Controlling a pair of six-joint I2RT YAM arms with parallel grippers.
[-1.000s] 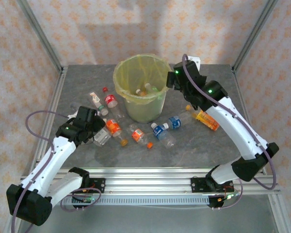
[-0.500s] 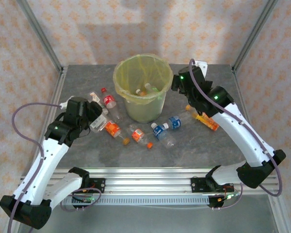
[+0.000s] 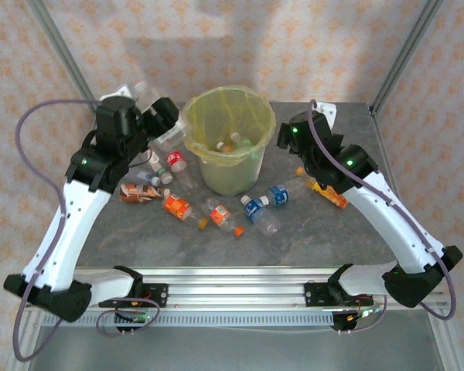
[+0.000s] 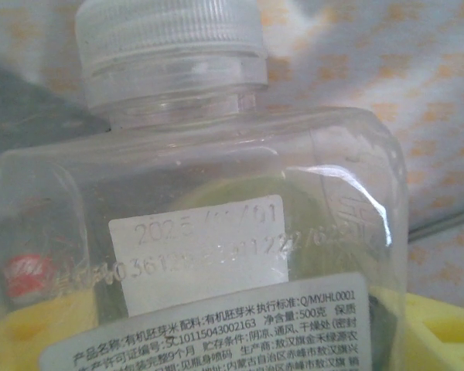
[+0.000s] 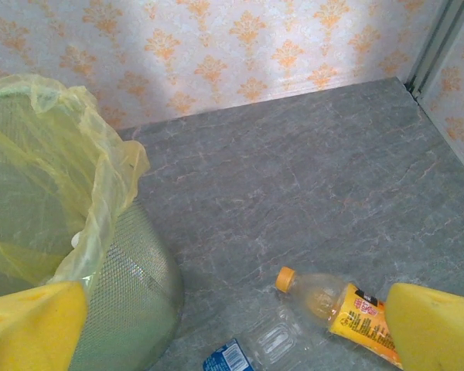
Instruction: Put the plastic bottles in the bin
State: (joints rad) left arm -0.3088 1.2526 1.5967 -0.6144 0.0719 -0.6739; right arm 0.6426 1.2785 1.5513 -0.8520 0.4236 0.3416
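Orange-patterned wallpaper backed a grey stone-look tabletop set inside a metal frame. At the left, the left gripper was raised off the table just beside the left rim of the bin, clamped on a clear bottle with a pale ribbed cap and a white printed label. In the left wrist view a yellow pad sat against the bottle's lower side.

On the table below lay a crushed orange-labelled bottle and, nearer the bin, a red-labelled bottle. Further right, in front of the bin, two bottles with orange labels lay in a loose row, followed by two blue-labelled bottles.

The bin, pale green and lined with a yellow bag, stood at the back centre of the table, with a few bottles already lying at its bottom.

Right of the bin, the right gripper hung close to the bin's wall with its jaws spread wide and nothing between them. Its right foam pad showed in the right wrist view, and an orange-capped bottle with a yellow label lay on the table beneath it.
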